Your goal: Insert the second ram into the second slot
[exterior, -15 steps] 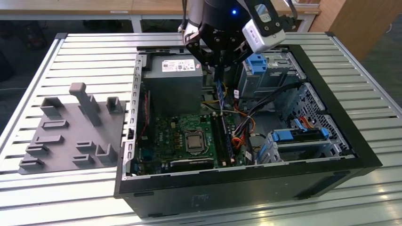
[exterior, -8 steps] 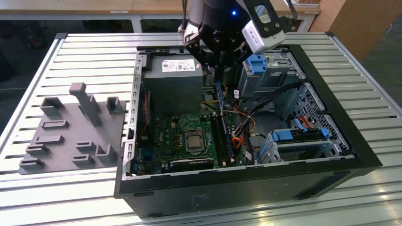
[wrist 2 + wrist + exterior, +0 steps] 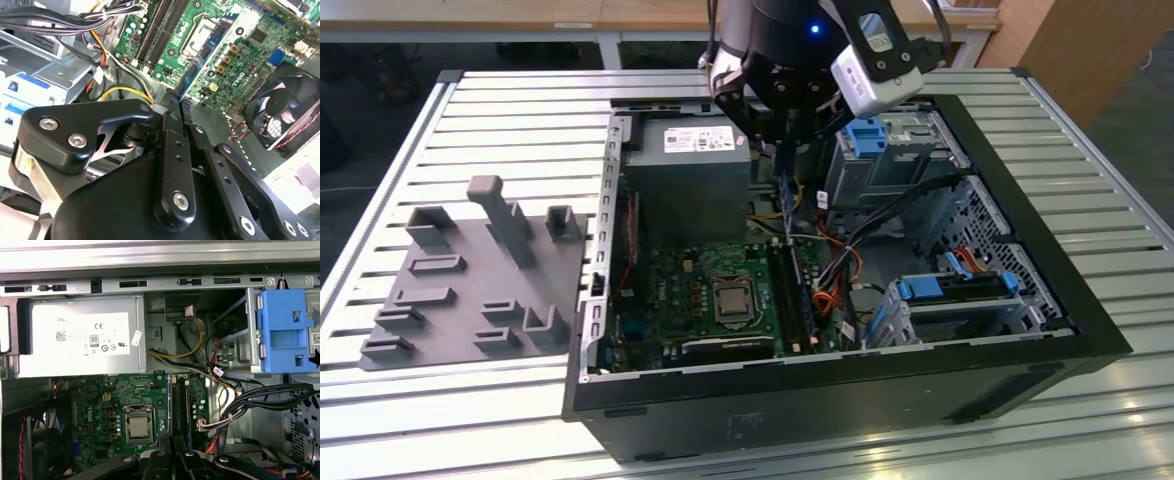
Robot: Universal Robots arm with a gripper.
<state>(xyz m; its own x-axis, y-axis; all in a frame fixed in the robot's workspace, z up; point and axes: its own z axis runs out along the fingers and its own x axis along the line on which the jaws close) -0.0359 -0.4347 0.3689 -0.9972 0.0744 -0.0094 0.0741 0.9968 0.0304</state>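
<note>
Gripper [image 3: 178, 103] was narrow, fingers [image 3: 170, 150] pinched on the blue memory stick [image 3: 205, 52]. In the second wrist view the stick ran out from the fingertips with its face and dark chips showing. In the first wrist view the gripper [image 3: 173, 456] held the same stick [image 3: 169, 410] edge-on, a thin line just beside the 2 long dark slots [image 3: 183, 410]. The stick was over the board, not seated in either slot.

Exterior view: gripper [image 3: 781, 130] was above the open case [image 3: 1097, 320], and the stick [image 3: 782, 195] hung upright under it. The stick's lower end was clear of the green board [image 3: 680, 290]. The power supply [image 3: 687, 170] sat close on the exterior view's left of the stick. Cables [image 3: 907, 195] and the blue drive bracket [image 3: 867, 135] crowded the exterior view's right, leaving a tight gap.

Slots [image 3: 790, 290] lay below and nearer the camera, beside the processor socket [image 3: 730, 298]. Room above the board was open.

The second wrist view showed the black fan [image 3: 280, 112] well off to one side of the stick, plus the slots [image 3: 160, 30] lengthwise. The first wrist view showed the power supply [image 3: 80, 342] label side and the case's far wall [image 3: 150, 285].

The exterior view showed the slatted metal table [image 3: 494, 110] and a grey parts tray [image 3: 467, 280], right beside the case.
</note>
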